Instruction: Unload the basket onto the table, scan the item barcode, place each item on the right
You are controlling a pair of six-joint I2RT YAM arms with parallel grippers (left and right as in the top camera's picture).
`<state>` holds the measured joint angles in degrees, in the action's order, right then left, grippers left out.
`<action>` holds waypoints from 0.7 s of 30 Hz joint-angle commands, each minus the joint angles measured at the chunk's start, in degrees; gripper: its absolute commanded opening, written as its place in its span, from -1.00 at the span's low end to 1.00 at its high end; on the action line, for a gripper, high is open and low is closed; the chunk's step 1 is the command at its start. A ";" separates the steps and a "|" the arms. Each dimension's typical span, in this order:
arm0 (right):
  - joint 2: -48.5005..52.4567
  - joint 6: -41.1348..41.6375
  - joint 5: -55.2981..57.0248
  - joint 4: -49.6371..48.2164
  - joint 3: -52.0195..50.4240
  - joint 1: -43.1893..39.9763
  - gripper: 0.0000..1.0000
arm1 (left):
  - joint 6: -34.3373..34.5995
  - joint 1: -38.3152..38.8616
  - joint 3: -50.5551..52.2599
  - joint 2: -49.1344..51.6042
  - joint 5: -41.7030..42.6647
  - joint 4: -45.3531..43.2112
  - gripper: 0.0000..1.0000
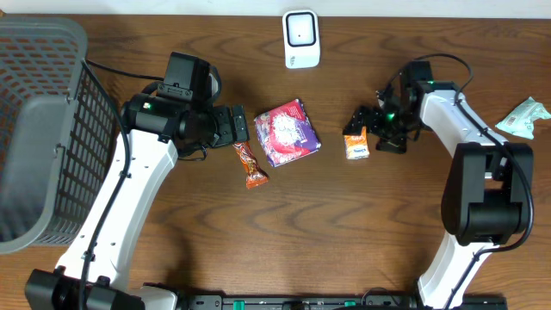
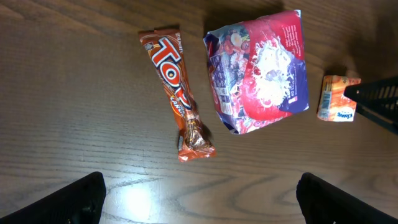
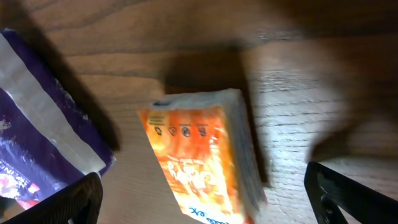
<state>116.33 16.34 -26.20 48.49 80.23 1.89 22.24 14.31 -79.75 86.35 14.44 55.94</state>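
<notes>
A grey mesh basket stood at the left edge of the overhead view, well apart from the orange packet, which lay on the wooden table right of centre, just beside the right gripper and below the white scanner. Only the overhead showed basket and scanner, while the left wrist view showed the left gripper spread wide above a chocolate bar and a purple snack bag. The right wrist view showed the packet lying untouched between that gripper's widely parted fingers

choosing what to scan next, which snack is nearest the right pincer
The small orange pack, beside the right pincer; the purple bag and long bar lie farther off.
</notes>
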 commanded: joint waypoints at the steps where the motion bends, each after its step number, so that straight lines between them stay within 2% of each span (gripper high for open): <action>1: 0.02 1.68 1.05 -0.02 0.55 0.90 0.98 | -0.57 -0.26 -0.20 -0.63 -0.63 0.17 0.96; 7: 0.02 1.11 2.73 0.13 0.52 1.90 0.99 | -0.57 -0.26 -0.20 -0.63 -0.63 0.17 0.96; 14: 0.02 -3.82 0.96 -0.11 0.52 2.75 0.98 | -0.59 -0.26 -0.20 -0.63 -0.63 0.17 0.96; 21: 0.02 -3.78 0.59 -0.96 0.52 2.64 0.94 | -0.57 -0.26 -0.20 -0.63 -0.63 0.17 0.95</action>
<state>116.33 13.80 -24.67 47.68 80.23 4.21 22.24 14.31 -79.75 86.35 14.41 55.94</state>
